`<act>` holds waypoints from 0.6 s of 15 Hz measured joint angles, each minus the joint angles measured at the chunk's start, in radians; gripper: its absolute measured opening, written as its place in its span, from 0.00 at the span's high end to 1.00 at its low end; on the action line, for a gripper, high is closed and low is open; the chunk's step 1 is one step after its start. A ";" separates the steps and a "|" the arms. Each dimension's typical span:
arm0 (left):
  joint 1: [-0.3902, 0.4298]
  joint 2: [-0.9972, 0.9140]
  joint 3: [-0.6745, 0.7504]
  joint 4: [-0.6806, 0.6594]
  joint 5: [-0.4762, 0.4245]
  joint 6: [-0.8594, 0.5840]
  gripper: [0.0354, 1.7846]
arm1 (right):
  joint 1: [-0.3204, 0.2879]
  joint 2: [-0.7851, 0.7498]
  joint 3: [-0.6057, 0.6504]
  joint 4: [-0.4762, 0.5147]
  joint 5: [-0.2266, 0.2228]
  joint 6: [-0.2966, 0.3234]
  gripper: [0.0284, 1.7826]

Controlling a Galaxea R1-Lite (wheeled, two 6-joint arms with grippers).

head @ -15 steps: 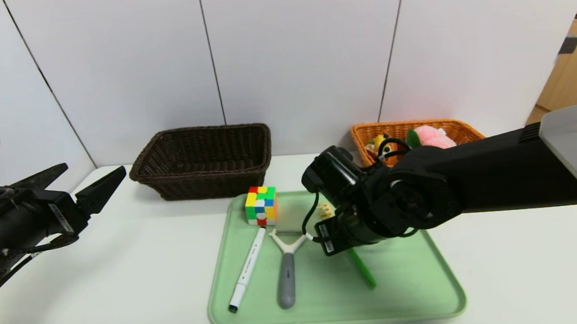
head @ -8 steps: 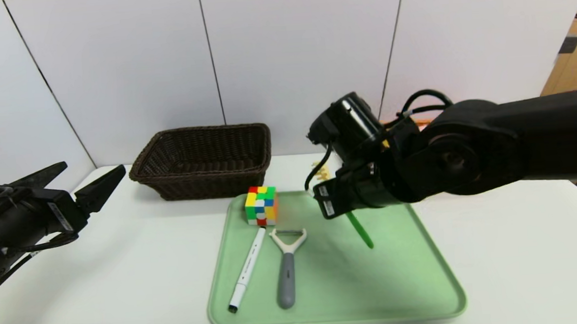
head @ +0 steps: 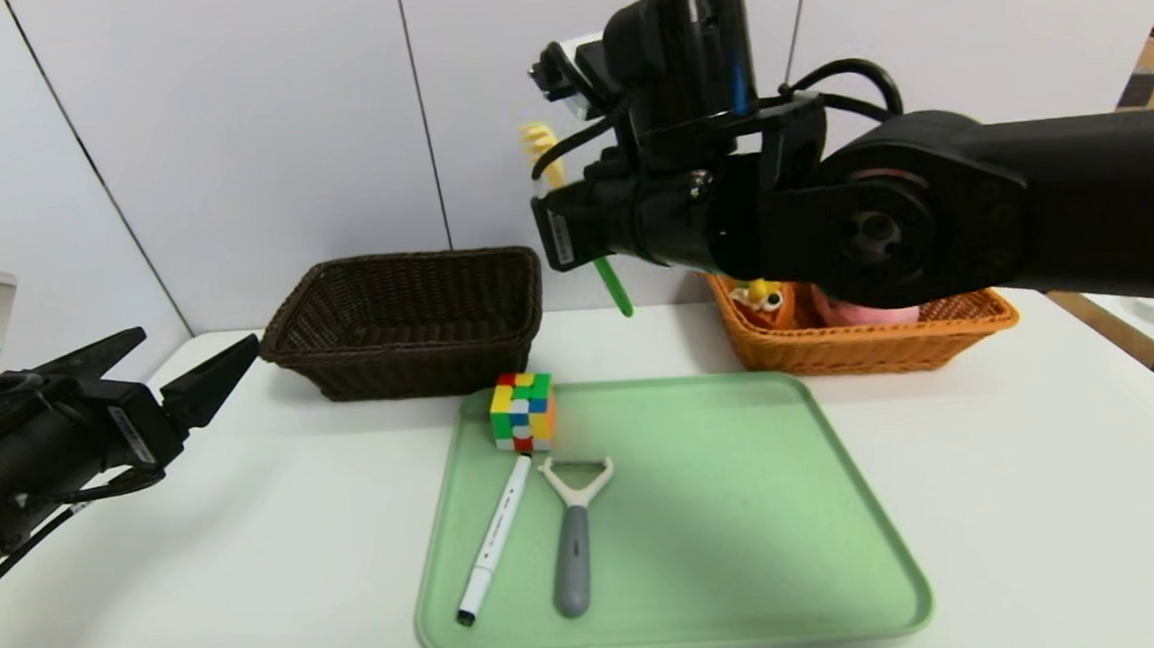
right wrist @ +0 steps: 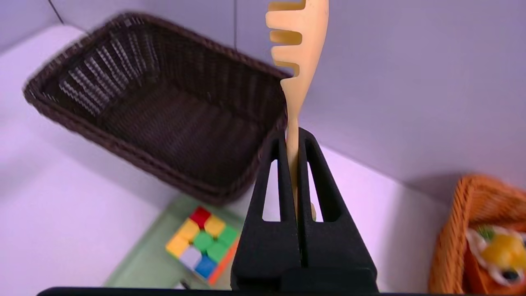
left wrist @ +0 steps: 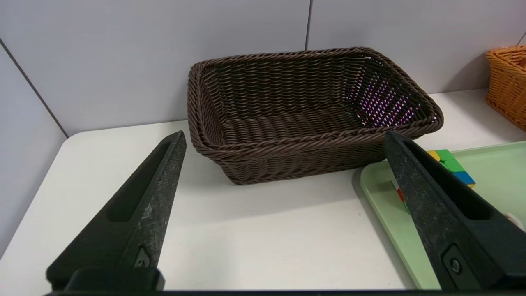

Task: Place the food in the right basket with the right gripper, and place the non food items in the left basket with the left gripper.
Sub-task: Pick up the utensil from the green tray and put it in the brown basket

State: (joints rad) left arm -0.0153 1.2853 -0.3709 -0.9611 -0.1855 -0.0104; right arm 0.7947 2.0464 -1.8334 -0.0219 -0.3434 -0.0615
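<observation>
Spork (head: 570,214) is up in the air, pinched by the neck in the right gripper (right wrist: 292,142), yellow tines up, green handle hanging down, roughly btwn the dark brown basket (head: 406,319) and the orange basket (head: 868,331), well above the table (head: 250,544). Right gripper's jaws are clamped tight on it. It's a non-food item, so it belongs in the dark basket; judging by the arm's position, that's the carry in hand, though the task gives non-food to the left arm.

To do it well: keep the spork near upright, no fast wrist swings, since the grip is on a thin neck and it could pivot. Carry over the dark basket's middle, lower the handle tip inside the rim, then let go.

Left gripper (left wrist: 283,152) hangs wide open, nothing in it, at the table's left edge facing that basket; watch clearance w/ it.

On the green tray (head: 751,554) remain 3 non-food items: cube (head: 522,411), marker (head: 495,539), peeler (head: 575,534). Peach (head: 852,315) and cake slice (right wrist: 497,250) lie in the orange basket.
</observation>
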 joint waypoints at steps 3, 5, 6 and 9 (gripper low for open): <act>0.000 0.002 0.007 0.000 0.001 0.002 0.06 | 0.014 0.102 -0.046 -0.213 0.029 -0.047 0.97; 0.000 0.002 0.010 0.000 0.000 0.003 0.06 | 0.021 0.170 -0.079 -0.323 0.050 -0.070 0.97; 0.000 0.002 0.010 0.001 0.000 0.005 0.06 | 0.023 0.202 -0.096 -0.358 0.068 -0.077 0.97; 0.000 0.002 0.010 0.001 0.000 0.007 0.06 | 0.023 0.291 -0.114 -0.477 0.098 -0.107 0.97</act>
State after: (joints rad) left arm -0.0153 1.2872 -0.3611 -0.9602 -0.1860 -0.0038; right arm 0.8179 2.3370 -1.9474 -0.4987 -0.2457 -0.1687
